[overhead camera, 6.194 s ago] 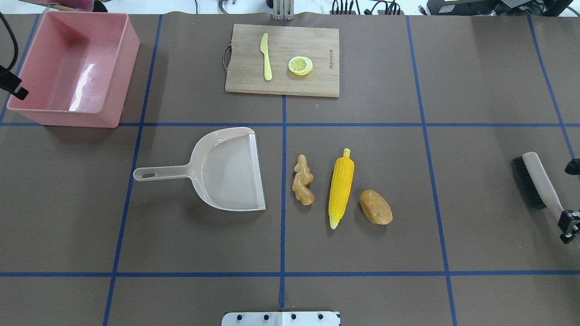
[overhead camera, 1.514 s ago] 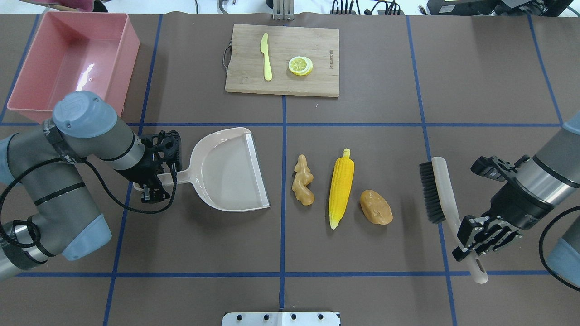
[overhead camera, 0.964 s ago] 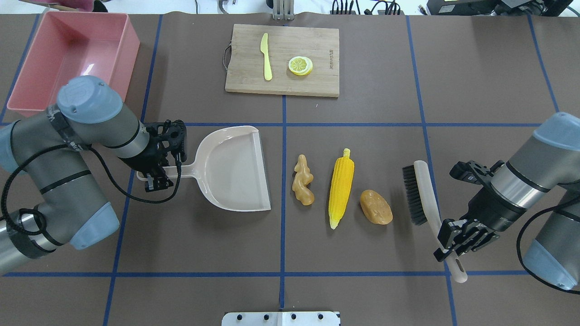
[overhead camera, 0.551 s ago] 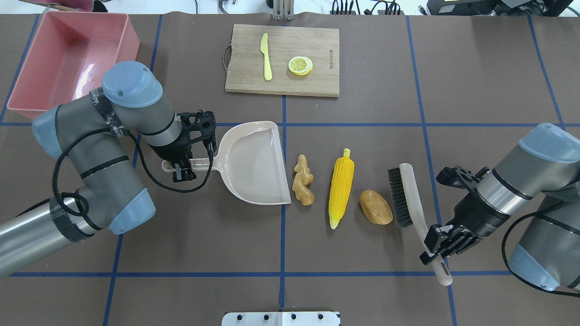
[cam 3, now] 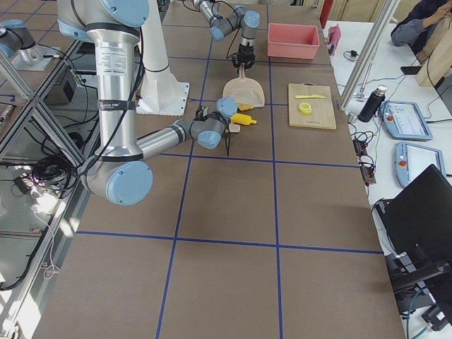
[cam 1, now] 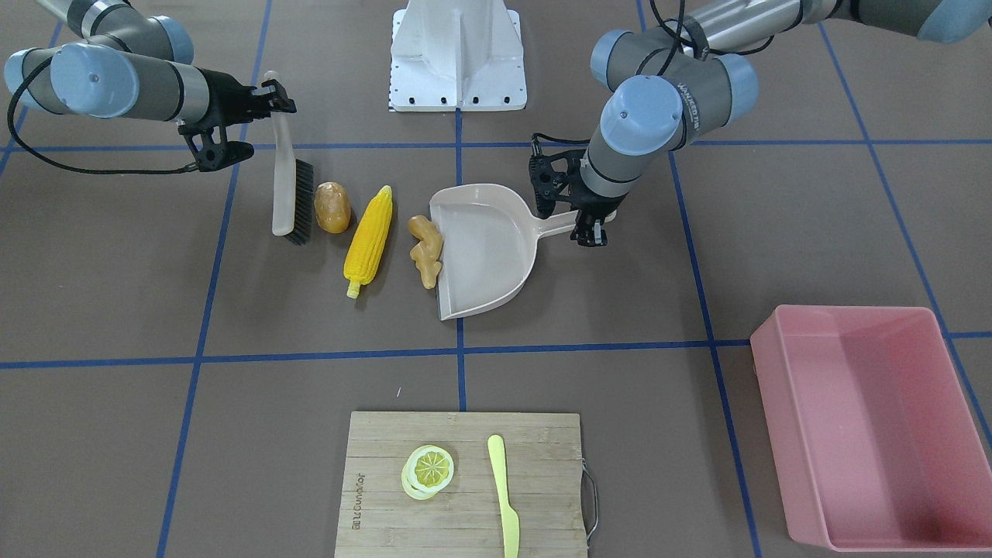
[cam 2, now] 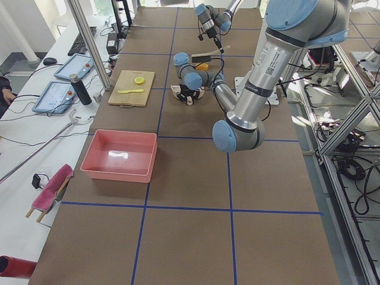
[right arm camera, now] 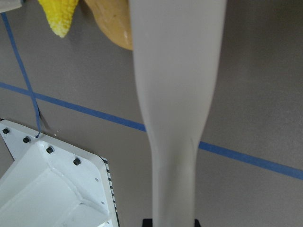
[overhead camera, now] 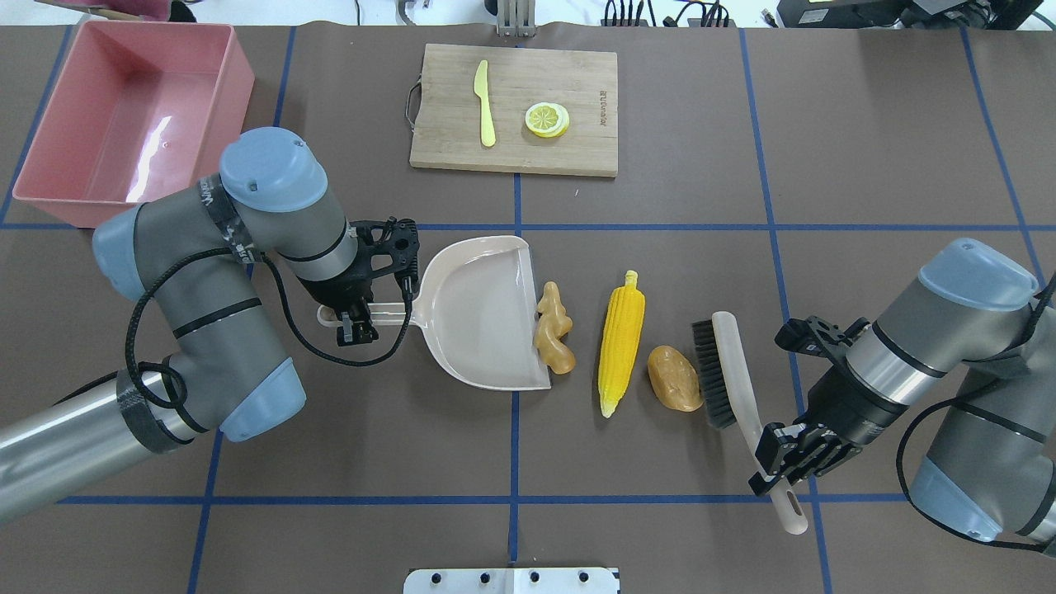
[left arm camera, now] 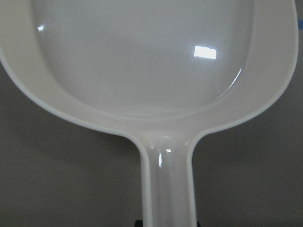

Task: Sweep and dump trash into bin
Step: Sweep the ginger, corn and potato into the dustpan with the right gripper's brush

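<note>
Potato [overhead camera: 674,379] against brush [overhead camera: 716,371], beyond right end effector [overhead camera: 782,470] (gripping brush).

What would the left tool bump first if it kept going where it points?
Probably the dustpan: the left tool grips its handle, and the pan fills the wrist view. The table seems right underneath.

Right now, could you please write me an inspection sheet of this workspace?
Surface: brown table cover, blue tape grid.
Job's things: yellow corn cob free; brownish-orange potato-like lump against white black-bristled brush; knobbly tan ginger root at lip of beige plastic dustpan; pink plastic tub empty.
Clutter: wooden cutting board with lemon slice, pale yellow knife.
Grippers: left gripper shut on dustpan handle; right gripper shut on brush handle.
Cables: black cable along each arm.
Surroundings: side bench with tablets; a person.
</note>
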Controlling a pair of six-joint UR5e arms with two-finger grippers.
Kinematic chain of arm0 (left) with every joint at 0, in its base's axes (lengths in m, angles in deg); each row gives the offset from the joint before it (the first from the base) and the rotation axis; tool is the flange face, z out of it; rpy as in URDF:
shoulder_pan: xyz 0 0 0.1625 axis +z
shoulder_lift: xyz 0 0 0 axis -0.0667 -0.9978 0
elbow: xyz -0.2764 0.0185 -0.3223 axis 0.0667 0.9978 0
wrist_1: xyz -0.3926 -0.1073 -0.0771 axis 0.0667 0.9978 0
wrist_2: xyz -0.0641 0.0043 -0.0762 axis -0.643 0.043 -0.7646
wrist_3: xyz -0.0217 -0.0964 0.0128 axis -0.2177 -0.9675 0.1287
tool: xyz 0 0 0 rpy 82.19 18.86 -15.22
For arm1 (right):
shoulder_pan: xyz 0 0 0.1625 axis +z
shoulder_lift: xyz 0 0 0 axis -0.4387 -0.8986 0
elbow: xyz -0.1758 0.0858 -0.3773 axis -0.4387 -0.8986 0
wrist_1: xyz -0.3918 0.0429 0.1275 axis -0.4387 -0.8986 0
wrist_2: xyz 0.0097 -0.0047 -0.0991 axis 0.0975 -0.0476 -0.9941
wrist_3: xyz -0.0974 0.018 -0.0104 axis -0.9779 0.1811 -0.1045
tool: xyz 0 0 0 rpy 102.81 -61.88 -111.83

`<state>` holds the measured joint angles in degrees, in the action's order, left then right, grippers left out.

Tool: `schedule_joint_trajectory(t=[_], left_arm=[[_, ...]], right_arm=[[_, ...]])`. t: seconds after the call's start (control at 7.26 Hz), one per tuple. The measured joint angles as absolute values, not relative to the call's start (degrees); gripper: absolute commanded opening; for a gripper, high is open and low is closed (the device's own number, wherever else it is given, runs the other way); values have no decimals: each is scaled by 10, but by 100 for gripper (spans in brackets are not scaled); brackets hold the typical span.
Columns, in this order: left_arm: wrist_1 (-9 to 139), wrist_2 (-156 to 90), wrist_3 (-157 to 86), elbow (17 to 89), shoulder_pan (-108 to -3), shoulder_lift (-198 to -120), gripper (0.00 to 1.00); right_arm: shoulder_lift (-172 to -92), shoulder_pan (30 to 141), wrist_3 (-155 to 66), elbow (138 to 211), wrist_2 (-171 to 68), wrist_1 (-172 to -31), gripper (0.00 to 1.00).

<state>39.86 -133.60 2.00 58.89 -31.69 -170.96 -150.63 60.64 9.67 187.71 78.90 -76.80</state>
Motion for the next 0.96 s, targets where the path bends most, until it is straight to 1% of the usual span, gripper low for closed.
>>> schedule_joint_trajectory(t=[0.41, 0.96], left_arm=[[399, -1334, 28, 590, -297, -1713, 0], [397, -1336, 28, 587, -293, -1713, 0]], right_arm=[[-1452, 589, 136, 1864, 786, -769, 0], [-1394, 575, 141, 1814, 773, -769, 0]])
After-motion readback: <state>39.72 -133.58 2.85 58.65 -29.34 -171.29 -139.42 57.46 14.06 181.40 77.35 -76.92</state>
